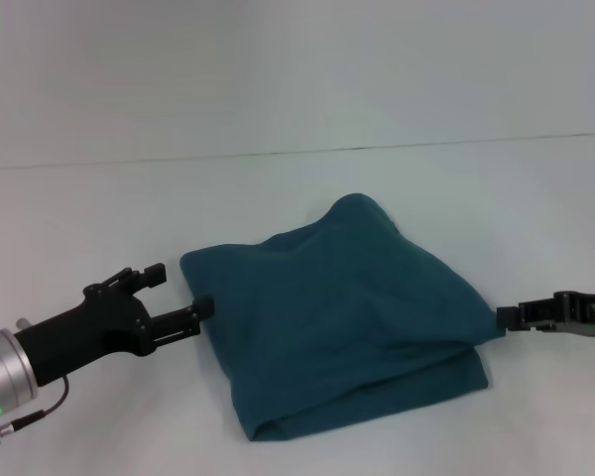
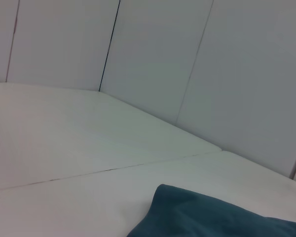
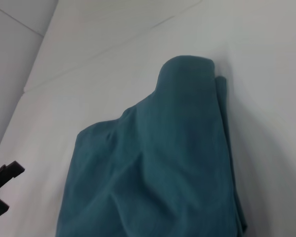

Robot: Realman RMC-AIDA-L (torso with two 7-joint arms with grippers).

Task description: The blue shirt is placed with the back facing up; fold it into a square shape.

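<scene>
Blue shirt (image 1: 347,327): lies folded into a rough four-sided bundle at the middle of the white bench (image 1: 297,188), upper layer draped over a lower layer.
Shirt edges: the far corner rises in a rounded peak; the near edge shows two stacked layers (lower layer sticking out along the near right corner); the left edge runs straight from the far left corner toward the near corner.
Left claw (image 1: 183,297): low over the bench at the shirt's left edge, fingers spread with a wide gap between them; the nearer fingertip touches or sits just beside the cloth, nothing gripped.
Right claw (image 1: 511,317): low at the shirt's right corner, tips meeting the pulled-out point of cloth (still part open at that corner, not yet closed).
Left wrist view: shows only the shirt's peak (image 2: 207,215) against the bench and the panelled wall (image 2: 187,59).
Right wrist view: shows the shirt (image 3: 163,173) lengthwise, with the left claw's fingertips (image 3: 2,190) beyond its far side.
Open room: bare bench surface lies on all sides of the shirt, widest on the far side up to a seam line (image 1: 297,152).
</scene>
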